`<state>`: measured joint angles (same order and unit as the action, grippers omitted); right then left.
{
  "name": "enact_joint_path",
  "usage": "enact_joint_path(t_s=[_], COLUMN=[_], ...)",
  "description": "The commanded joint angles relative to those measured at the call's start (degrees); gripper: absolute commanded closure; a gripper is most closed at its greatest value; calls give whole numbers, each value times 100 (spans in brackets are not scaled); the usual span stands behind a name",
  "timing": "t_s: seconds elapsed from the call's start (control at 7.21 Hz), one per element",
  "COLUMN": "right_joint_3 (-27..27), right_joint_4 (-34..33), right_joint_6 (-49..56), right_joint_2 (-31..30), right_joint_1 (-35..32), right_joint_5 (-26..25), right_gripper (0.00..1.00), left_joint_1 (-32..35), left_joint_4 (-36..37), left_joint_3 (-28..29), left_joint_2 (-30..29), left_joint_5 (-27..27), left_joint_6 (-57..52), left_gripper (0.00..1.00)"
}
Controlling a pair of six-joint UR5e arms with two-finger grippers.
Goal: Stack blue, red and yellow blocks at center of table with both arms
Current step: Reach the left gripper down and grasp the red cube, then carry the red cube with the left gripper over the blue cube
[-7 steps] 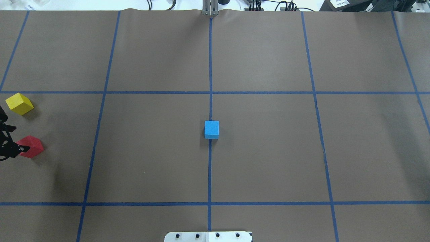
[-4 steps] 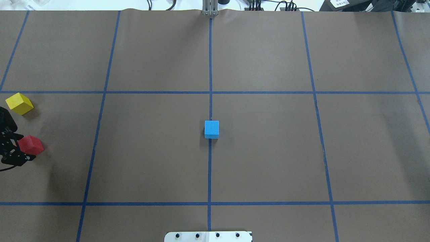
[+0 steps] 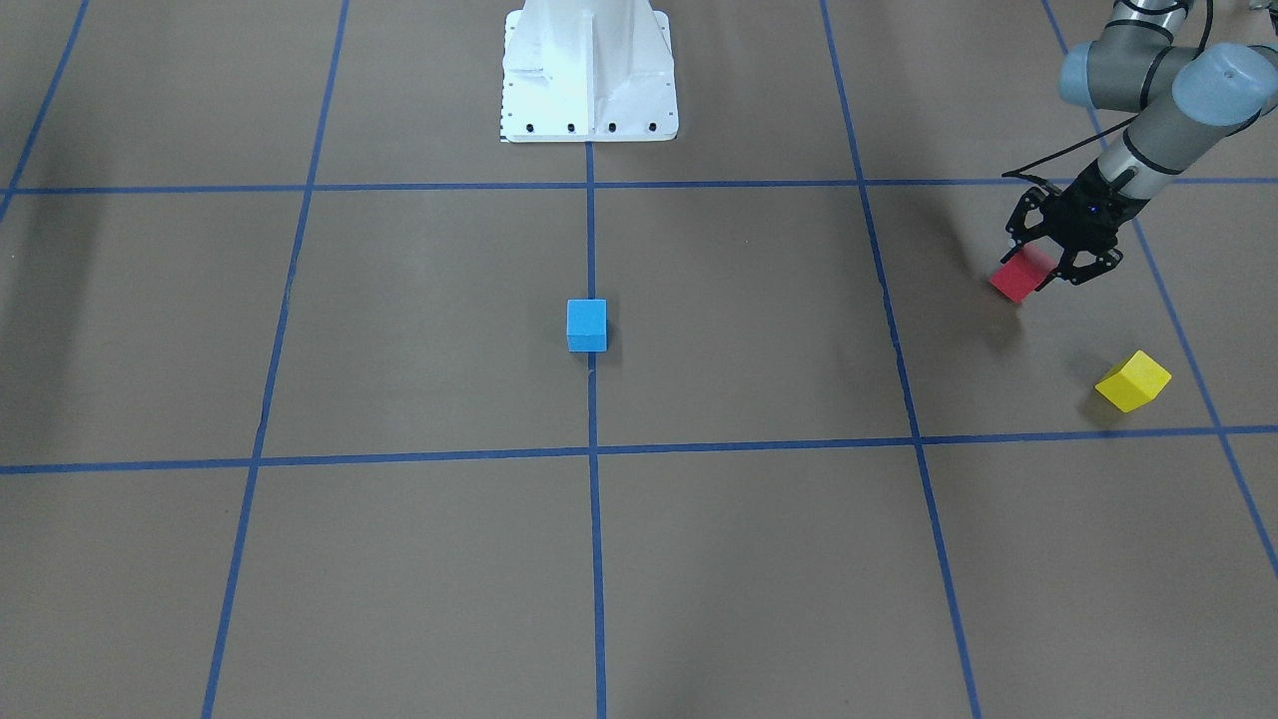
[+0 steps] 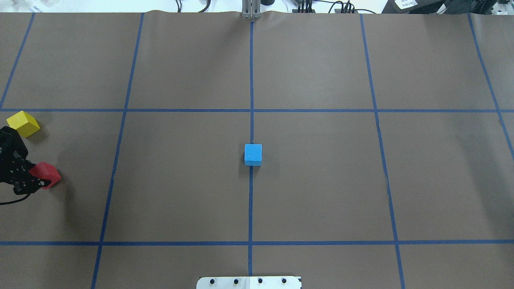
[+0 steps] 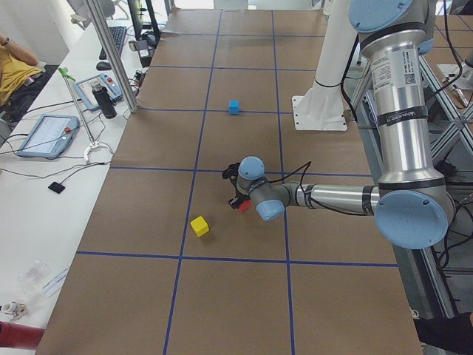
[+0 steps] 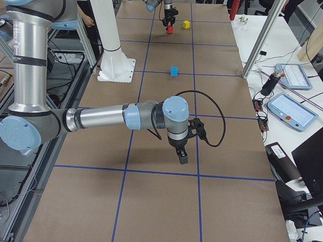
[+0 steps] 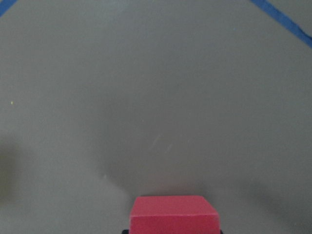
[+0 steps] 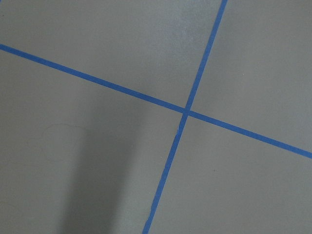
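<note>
My left gripper point(image 4: 31, 179) is shut on the red block point(image 4: 48, 174) at the table's far left and holds it just above the brown paper. The block also shows in the front view point(image 3: 1018, 278), between the gripper's point(image 3: 1044, 270) fingers, and at the bottom of the left wrist view point(image 7: 173, 214). The yellow block point(image 4: 23, 123) lies tilted on the paper a little beyond it. The blue block point(image 4: 253, 154) sits at the table's center on the middle tape line. My right gripper point(image 6: 182, 159) shows only in the exterior right view, high over the paper, and I cannot tell if it is open or shut.
Blue tape lines point(image 4: 251, 243) divide the brown paper into squares. The white robot base point(image 3: 589, 70) stands at the near middle edge. A metal post point(image 4: 251, 10) stands at the far edge. Tablets and cables point(image 6: 287, 106) lie on the side desk.
My left gripper came in from the left edge, closed around the red block, and has carried it slightly to the right. The yellow and blue blocks have not moved.
</note>
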<state>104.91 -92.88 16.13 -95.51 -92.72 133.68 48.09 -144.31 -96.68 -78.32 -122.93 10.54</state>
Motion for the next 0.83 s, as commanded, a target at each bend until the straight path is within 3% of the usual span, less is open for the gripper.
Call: enact_joint_path(t_s=[0.0, 0.42, 0.69], right_joint_3=[-50, -103, -234], right_joint_4=[-2, -2, -2], right_joint_6=[-4, -109, -188], right_joint_2=[-38, -143, -257], right_joint_1=[-18, -44, -70], right_joint_5=[-9, 43, 17], right_gripper=[0, 0, 0], left_joint_1=[16, -1, -612], left_joint_4=[557, 2595, 3842], left_joint_3=[-516, -853, -862], left_joint_2=[-374, -2120, -3359], left_joint_5=[-162, -91, 502], left_joint_6=[1032, 2334, 3291], left_gripper=[100, 100, 100])
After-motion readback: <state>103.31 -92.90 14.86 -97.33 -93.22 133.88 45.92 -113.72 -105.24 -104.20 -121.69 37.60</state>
